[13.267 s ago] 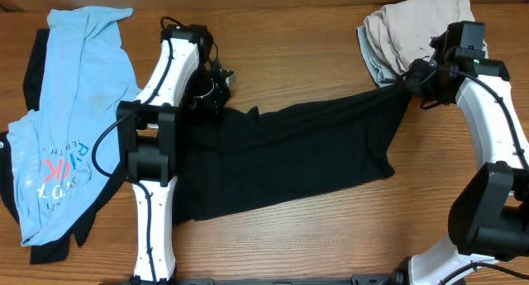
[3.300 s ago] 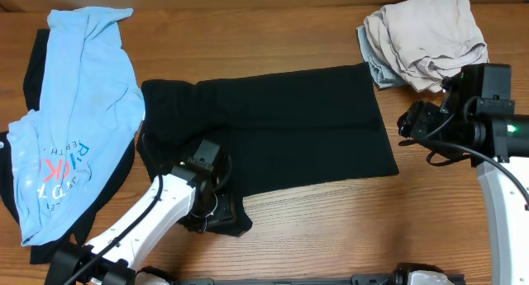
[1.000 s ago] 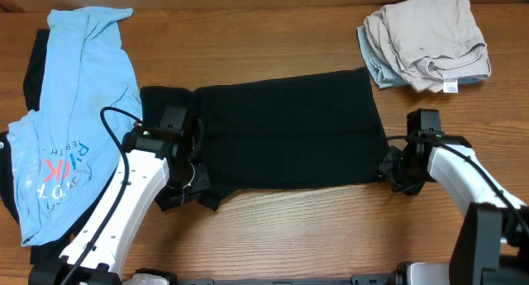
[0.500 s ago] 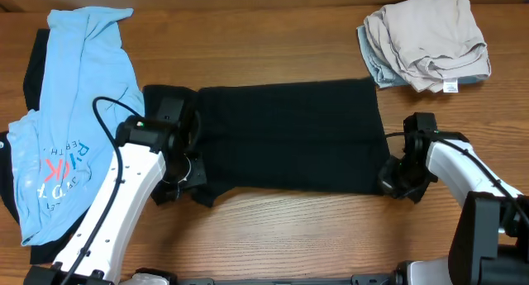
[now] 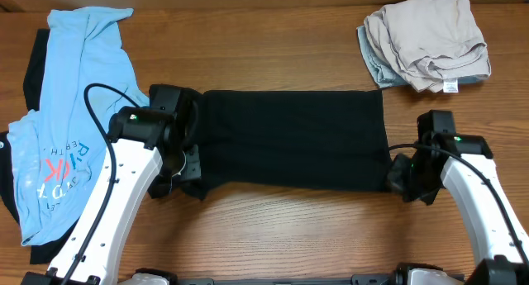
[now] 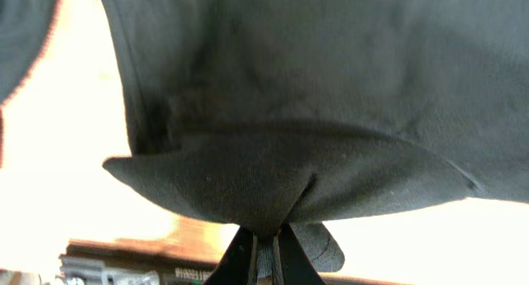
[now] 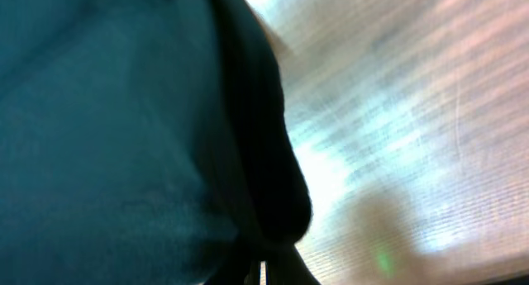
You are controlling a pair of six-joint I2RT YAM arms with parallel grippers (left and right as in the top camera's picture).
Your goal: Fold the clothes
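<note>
1. The plain, limp black garment (image 5: 293,140) lies as a wide band, its near edge held up by both grippers, in the middle of the brown wooden counter (image 5: 289,231). Its long axis runs left to right.
2. The left fingers (image 6: 235,264) are pressed together on a bunched fold of black cloth at the garment's near-left corner. The left wrist view shows the fabric gathering into the pinch and fanning out above it.
3. The right fingers (image 5: 402,179) sit at the near-right corner of the black garment. The right wrist view shows a dark cloth edge running down into the closed tips, so I read this as a pinch on that corner.
4. Key relation: both pinches are on the near long edge, one at each end. The rest of the cloth lies away from the fingers, toward the far edge. Each arm is nearer its own end, and neither has to cross over.
5. Judgement: the next fold likely carries the near edge over toward the far edge. Both ends need to travel level or the band will skew.
6. A light-blue printed cotton tee (image 5: 78,111) lies just left of the black garment. A crumpled beige and grey cloth pile (image 5: 426,41) sits just beyond its far-right corner. Both lie outside that fold path.
</note>
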